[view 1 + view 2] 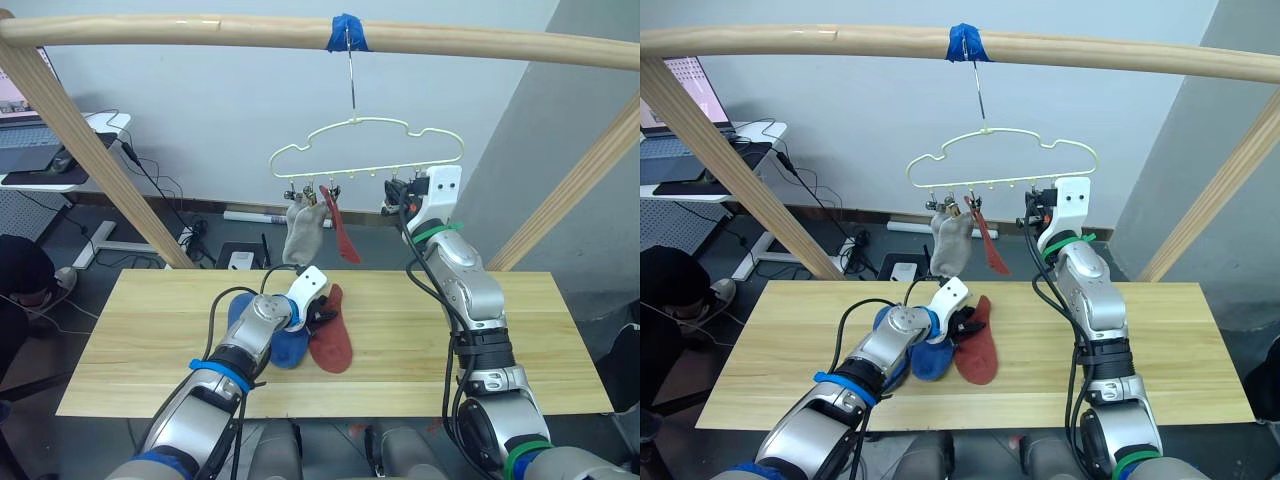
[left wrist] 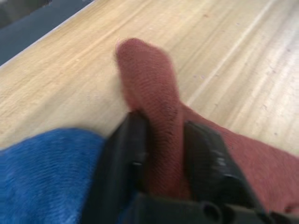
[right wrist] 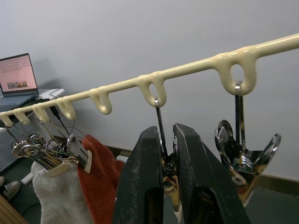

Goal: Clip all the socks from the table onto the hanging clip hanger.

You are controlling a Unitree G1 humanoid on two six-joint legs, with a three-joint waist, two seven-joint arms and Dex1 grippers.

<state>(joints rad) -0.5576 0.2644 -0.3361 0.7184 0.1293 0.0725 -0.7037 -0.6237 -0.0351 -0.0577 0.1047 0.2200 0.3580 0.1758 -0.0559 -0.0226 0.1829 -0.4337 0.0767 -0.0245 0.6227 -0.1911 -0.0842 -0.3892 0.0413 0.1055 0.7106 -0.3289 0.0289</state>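
left gripper [image 2: 161, 154] pinches red sock [image 2: 154, 93] on table [image 1: 150, 330] below clip hanger [image 1: 365, 150]; right gripper [image 3: 167, 154] squeezes clip [image 3: 164, 179], likely readying it.

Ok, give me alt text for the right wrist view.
The right end effector is shut on a metal clip hanging from the pale-yellow clip hanger. Further along the row, a grey sock and a red sock hang clipped, with a laptop in the background.

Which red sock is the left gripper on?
The red sock on the table, beside the blue socks. The left gripper pinches it; the other red sock hangs clipped on the hanger.
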